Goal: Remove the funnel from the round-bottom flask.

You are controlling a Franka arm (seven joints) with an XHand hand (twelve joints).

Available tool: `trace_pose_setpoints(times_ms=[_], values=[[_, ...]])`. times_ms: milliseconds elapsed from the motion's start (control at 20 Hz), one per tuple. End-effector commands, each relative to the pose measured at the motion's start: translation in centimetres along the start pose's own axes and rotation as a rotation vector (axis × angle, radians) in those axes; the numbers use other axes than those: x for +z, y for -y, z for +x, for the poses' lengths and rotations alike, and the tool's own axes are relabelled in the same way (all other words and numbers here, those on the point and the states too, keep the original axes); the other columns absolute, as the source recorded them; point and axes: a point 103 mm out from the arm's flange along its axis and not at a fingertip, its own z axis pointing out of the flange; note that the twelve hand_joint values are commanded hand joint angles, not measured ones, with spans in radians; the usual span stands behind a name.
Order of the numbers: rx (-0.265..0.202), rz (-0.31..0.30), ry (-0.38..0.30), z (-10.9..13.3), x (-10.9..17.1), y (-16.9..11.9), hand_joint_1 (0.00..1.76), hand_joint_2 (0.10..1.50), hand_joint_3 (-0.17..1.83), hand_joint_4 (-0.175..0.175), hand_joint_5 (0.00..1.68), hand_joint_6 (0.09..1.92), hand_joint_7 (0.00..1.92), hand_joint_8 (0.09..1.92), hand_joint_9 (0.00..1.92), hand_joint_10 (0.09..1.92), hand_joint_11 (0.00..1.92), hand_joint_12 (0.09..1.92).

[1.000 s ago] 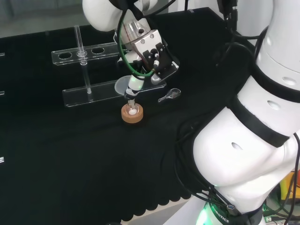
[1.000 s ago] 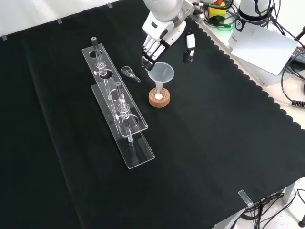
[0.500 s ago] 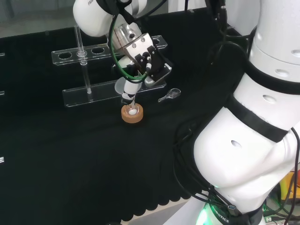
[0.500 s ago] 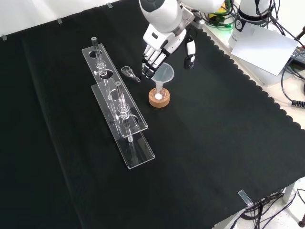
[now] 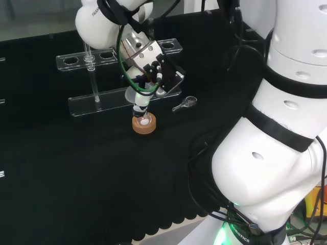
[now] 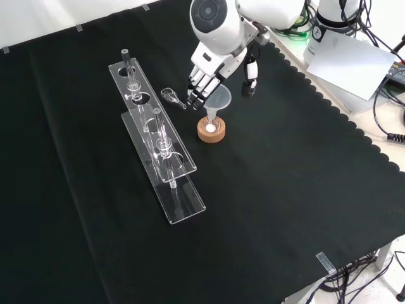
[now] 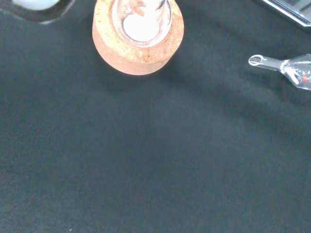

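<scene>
A clear funnel (image 6: 219, 100) stands with its stem in a small round-bottom flask (image 6: 210, 127) that holds white powder. The flask rests on a cork ring (image 6: 212, 134). The hand (image 6: 211, 63) hangs just above and behind the funnel, its straight fingers (image 6: 195, 92) at the cone's left rim and the thumb (image 6: 251, 72) apart at the right; it is open and nothing is gripped. In the head view the hand (image 5: 149, 64) covers most of the funnel above the cork ring (image 5: 144, 125). In the wrist view the cork ring (image 7: 138, 46) and the flask (image 7: 141, 22) lie close below the palm.
A clear two-tier rack with glass tubes stands left of the flask in the front view. A small pear-shaped glass flask (image 6: 170, 95) (image 7: 290, 68) lies between the rack and the hand. The cloth's scalloped edge (image 6: 329, 104) runs at the right.
The hand has come down and closer to the funnel; its fingers now reach the cone's rim. The funnel and flask have not moved.
</scene>
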Motion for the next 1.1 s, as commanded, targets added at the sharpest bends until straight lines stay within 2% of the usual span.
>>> trace_pose_setpoints(times_ms=[50,350,600,750,1100], values=[[0.002,-0.01,0.025,0.21,0.05,-0.66,0.71,0.63,0.34,-0.025,0.0,0.09,0.04,0.09,0.02,0.92,0.46,1.43],[0.008,-0.009,0.071,0.11,0.26,-1.23,0.74,0.64,0.34,-0.017,0.06,0.09,0.09,0.1,0.1,0.92,0.47,1.43],[0.016,-0.03,0.118,0.05,0.05,-1.41,0.77,0.63,0.39,-0.007,0.17,0.09,0.01,0.52,0.24,0.84,0.5,1.41],[0.022,-0.043,0.14,0.01,-0.05,-1.5,0.8,0.64,0.43,-0.001,0.28,0.09,0.08,0.64,0.36,0.78,0.53,1.39],[0.035,-0.094,0.145,-0.24,-0.27,-1.44,0.84,0.65,0.54,0.007,0.51,0.09,0.27,0.65,0.58,0.63,0.6,1.33]])
